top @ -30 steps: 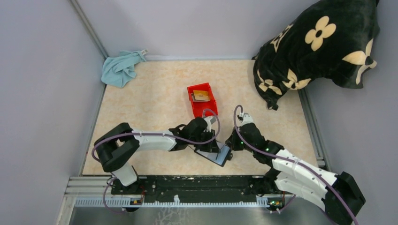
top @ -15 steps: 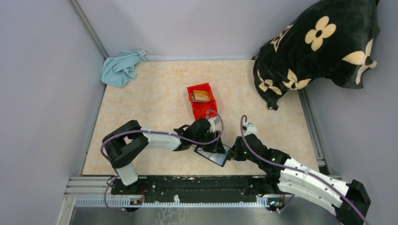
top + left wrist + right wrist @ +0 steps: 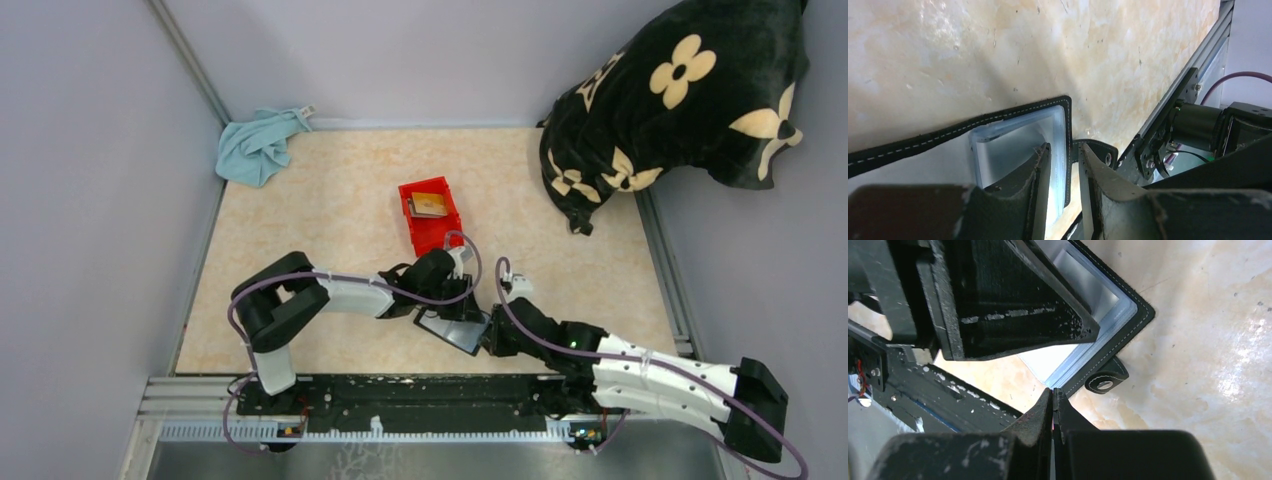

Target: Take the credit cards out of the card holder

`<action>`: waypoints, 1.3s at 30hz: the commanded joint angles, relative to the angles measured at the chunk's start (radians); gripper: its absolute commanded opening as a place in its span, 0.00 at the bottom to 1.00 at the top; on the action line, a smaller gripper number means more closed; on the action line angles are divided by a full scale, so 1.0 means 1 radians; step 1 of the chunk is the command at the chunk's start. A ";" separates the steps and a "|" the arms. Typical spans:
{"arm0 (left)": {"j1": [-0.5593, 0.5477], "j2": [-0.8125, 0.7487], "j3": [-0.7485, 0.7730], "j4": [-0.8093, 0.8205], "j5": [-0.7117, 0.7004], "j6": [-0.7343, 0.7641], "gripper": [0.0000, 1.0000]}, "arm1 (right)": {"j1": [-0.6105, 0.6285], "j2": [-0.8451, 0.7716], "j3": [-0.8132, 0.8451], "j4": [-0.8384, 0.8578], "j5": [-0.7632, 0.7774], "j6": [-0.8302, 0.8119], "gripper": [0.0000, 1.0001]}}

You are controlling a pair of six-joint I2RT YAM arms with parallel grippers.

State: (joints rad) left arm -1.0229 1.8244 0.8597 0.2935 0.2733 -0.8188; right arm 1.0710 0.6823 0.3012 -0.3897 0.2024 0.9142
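Open card holder [image 3: 456,335], left tool [image 3: 1064,149] astride edge, right tool [image 3: 1052,391] at corner

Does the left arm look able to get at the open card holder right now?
Likely yes: the left gripper hangs right over the card holder at its edge, with nothing in between.

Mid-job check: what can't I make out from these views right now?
Cards left in the card holder: top view, the left hand covers it; left wrist view, its fingers cut off all but one glary corner.
Number of credit cards in the red bin: top view, too small.
Whether the shut right hand touches the card holder's edge: right wrist view, its tips hide the contact.
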 commanded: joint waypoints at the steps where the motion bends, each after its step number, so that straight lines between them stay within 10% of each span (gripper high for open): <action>1: 0.017 0.032 0.031 -0.072 -0.066 0.036 0.34 | 0.015 0.053 -0.018 0.035 0.027 0.046 0.00; 25: 0.029 -0.334 -0.142 -0.250 -0.289 0.020 0.39 | -0.367 0.086 -0.087 0.220 -0.130 -0.156 0.00; 39: 0.034 -0.565 -0.195 -0.330 -0.460 0.027 0.37 | -0.366 0.034 0.029 0.153 -0.195 -0.215 0.00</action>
State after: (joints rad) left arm -0.9962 1.2705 0.6853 -0.0086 -0.1329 -0.7959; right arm 0.7025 0.7242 0.2714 -0.2340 0.0269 0.7273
